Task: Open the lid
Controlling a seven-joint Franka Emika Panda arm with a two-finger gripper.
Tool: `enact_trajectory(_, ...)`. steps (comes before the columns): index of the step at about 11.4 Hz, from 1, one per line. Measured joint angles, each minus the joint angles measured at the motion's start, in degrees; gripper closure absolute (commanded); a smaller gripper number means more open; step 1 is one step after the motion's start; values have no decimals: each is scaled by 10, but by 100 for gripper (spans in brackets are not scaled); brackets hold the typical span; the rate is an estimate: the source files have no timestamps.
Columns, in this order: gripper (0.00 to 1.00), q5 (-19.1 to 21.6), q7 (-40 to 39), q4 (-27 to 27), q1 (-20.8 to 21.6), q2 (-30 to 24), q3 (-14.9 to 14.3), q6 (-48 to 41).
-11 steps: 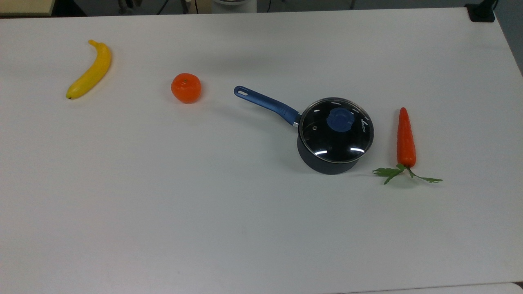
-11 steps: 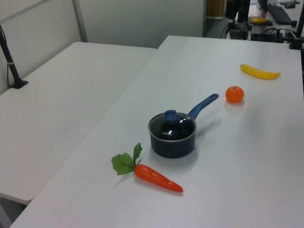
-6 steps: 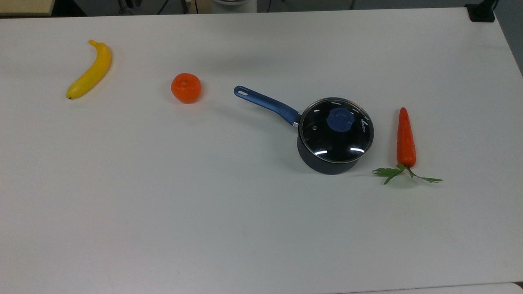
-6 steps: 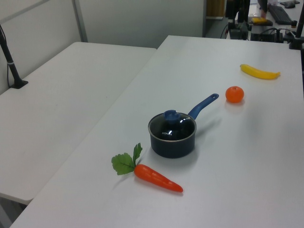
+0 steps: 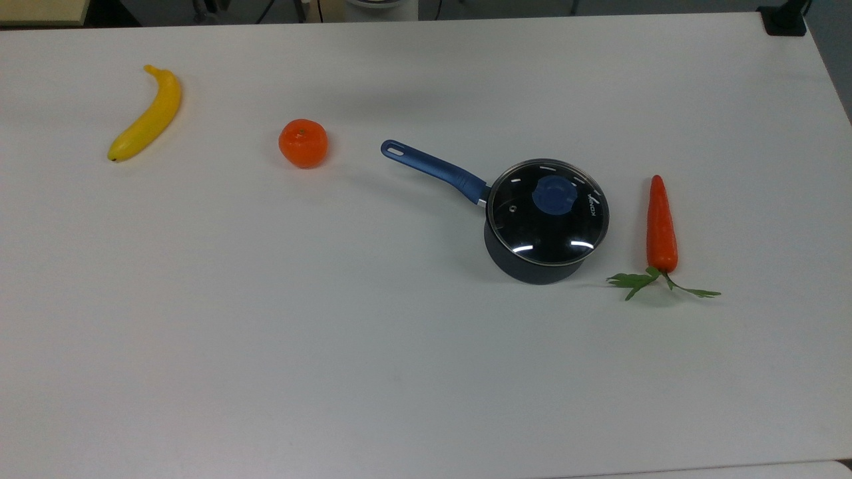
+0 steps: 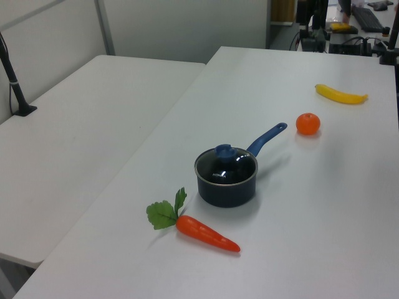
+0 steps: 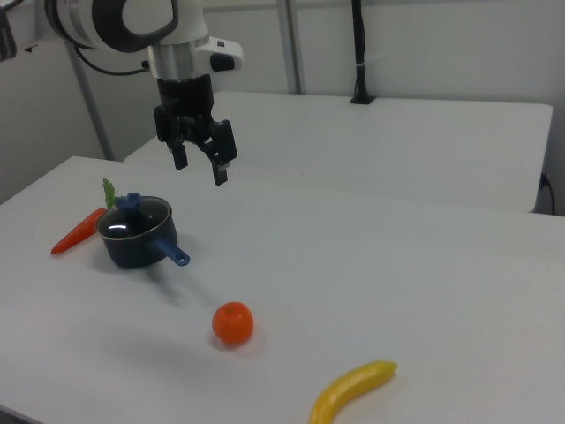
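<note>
Broadly, the bench (image 5: 426, 372) is carrying the saucepan (image 5: 532, 266), with the lid (image 5: 547, 223) sitting on it. Its glass looks slippery and breakable, so the blue knob (image 5: 556, 195) is offering the sensible hold. The hand (image 7: 199, 162) is hanging open above.

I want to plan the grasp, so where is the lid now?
The lid sits closed on the saucepan, right of centre in the top view, between the carrot on the top view's right and the orange on its left.
</note>
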Motion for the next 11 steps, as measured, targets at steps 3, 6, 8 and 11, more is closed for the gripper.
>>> enact_trajectory(3,0,0,0,-1,1,2,2,0)
enact_trajectory(6,0,0,7,-1,1,8,3,12)
enact_trajectory(8,0,0,20,-4,1,18,3,41)
enact_trajectory(11,0,1,42,-5,2,44,5,70)
